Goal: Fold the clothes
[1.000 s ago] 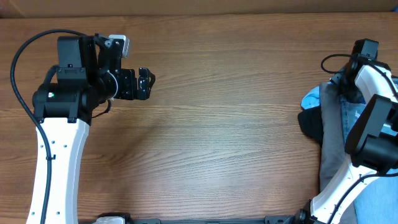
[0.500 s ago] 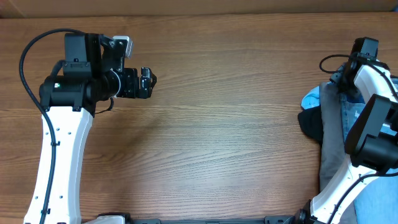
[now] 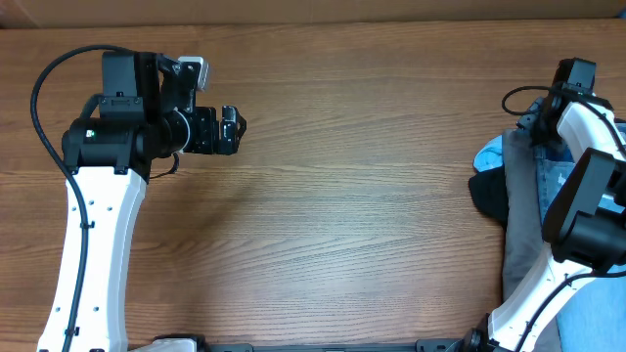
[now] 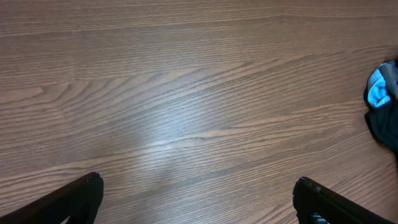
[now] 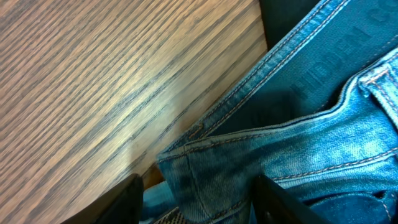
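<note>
The light-blue denim jeans (image 3: 554,182) lie in a pile at the table's right edge. In the right wrist view their stitched waistband (image 5: 261,149) lies across the lower right. My right gripper (image 5: 196,183) straddles a fold of that waistband. Its jaws stand apart: the right finger (image 5: 280,202) is against the denim, and the left finger (image 5: 124,200) has a small gap to it. From overhead, the right gripper (image 3: 544,137) reaches down into the pile's far end. My left gripper (image 3: 231,129) hovers wide open over bare wood at the far left, with nothing between its fingers (image 4: 78,196).
Grey trousers (image 3: 523,240) lie beside the jeans on their left. A black garment (image 3: 486,196) and a pale-blue one (image 3: 489,154) lie at the pile's left edge. Both also show at the right border of the left wrist view (image 4: 380,106). The wooden table (image 3: 362,196) spans the middle.
My left arm shifted slightly right, then held still. The right gripper stays over the jeans' waistband with hardly any movement.
</note>
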### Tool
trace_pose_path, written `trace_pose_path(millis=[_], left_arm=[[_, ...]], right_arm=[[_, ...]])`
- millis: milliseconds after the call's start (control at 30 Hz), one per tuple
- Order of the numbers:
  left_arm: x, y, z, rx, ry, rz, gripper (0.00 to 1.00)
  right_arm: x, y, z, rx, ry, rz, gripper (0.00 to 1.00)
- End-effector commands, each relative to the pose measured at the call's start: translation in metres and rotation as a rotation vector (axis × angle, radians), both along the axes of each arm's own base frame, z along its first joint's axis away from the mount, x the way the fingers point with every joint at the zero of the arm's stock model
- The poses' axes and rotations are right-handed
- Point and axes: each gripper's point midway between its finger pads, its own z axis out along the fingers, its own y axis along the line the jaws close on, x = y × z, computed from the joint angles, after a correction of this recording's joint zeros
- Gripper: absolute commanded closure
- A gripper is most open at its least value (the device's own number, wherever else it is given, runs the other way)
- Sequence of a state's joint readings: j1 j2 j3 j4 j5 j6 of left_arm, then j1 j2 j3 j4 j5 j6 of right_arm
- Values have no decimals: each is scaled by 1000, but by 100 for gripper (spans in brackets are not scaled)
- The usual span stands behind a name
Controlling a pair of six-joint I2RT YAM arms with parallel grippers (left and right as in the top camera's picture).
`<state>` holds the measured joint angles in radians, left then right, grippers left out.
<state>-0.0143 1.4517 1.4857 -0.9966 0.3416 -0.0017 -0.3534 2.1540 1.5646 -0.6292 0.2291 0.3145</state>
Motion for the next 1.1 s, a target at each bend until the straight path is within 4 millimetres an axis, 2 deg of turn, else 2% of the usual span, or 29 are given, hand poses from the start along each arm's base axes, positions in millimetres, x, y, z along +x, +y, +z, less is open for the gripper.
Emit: trace_pose_path(millis=[0,167,233,400,500,567,633,833,1067], left_arm=[[2,-6,12,-23,-24,-7,0],[0,-5,10,-25,-9,-2,0],[-1,-5,9,-28,-3,2,0],[-2,-5,8,-28,5,2,0],[-3,-5,8,-28,7,2,0],[-4,-5,8,-29,10,2,0],[-5,-5,7,-28,16,2,0],[-8,-5,5,-28,32,2,0],[-8,-5,5,-28,33,3,0]], right_arm=[[-3,-4,-14,-24,34,-34,41],[-16,-3,-44,-9,117,-43,41],[-22,-4,-49,-19,145,-51,47],[-22,-6,-42,-19,132,-92,55],[-21,-6,-30,-20,119,-99,67],[-16,-7,-15,-21,94,-98,76],[-13,-8,2,-29,64,-101,80],[-7,-10,66,-68,-59,-105,87],[-17,-24,143,-124,-211,-144,95]])
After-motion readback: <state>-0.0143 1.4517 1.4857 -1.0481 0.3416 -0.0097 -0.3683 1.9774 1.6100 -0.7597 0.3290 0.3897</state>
